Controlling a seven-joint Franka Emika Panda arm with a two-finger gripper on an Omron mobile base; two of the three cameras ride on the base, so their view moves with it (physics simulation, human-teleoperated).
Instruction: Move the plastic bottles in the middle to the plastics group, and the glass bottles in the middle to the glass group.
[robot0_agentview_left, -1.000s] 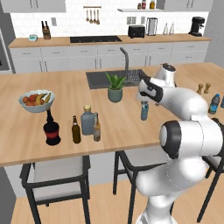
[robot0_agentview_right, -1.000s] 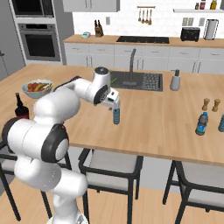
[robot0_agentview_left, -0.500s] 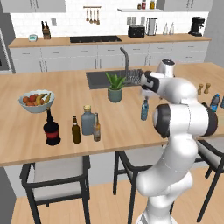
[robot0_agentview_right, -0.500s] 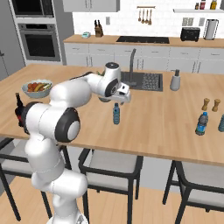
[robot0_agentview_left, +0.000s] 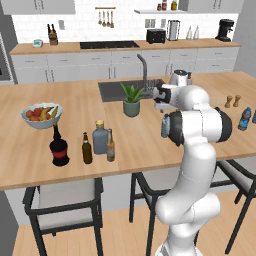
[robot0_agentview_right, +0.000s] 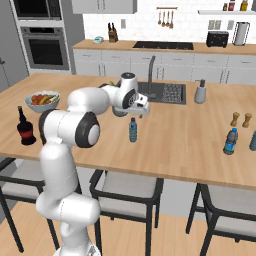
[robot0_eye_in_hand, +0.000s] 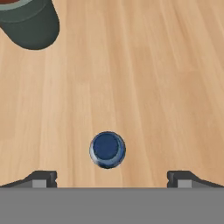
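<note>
Light-blue bottle (robot0_eye_in_hand: 107, 149) stands upright on the surface (robot0_agentview_right: 190, 145), directly below the hand (robot0_eye_in_hand: 109, 177), whose jaws are spread wide and empty. Next: descend squarely, then close on it.

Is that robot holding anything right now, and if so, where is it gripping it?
Nothing is held. The gripper is open, its fingertips wide apart above the light-blue bottle, which stands on the counter untouched; the hand view looks straight down on its blue cap.
</note>
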